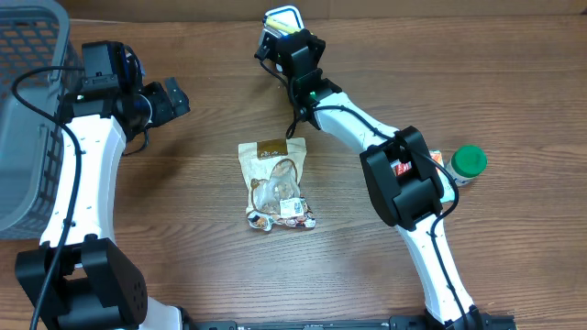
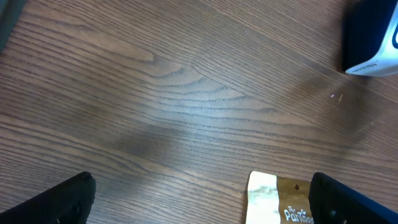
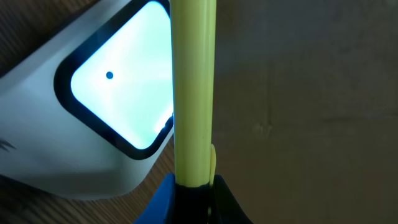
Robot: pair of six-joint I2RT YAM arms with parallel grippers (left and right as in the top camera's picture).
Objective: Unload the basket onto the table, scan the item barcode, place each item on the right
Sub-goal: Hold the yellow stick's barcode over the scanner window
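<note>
The right gripper (image 3: 194, 194) is clamping a thin yellow-green pen-like item (image 3: 194, 87), whose long axis is running straight out from the fingertips. The white scanner with a glowing window (image 3: 118, 93) is lying just beside the item, ahead and leftward. The left gripper (image 2: 199, 202) is hanging open, well apart.

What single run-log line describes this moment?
right pincer: shut on yellow item, before scanner | left pincer: open, empty | snack bag: not held
</note>
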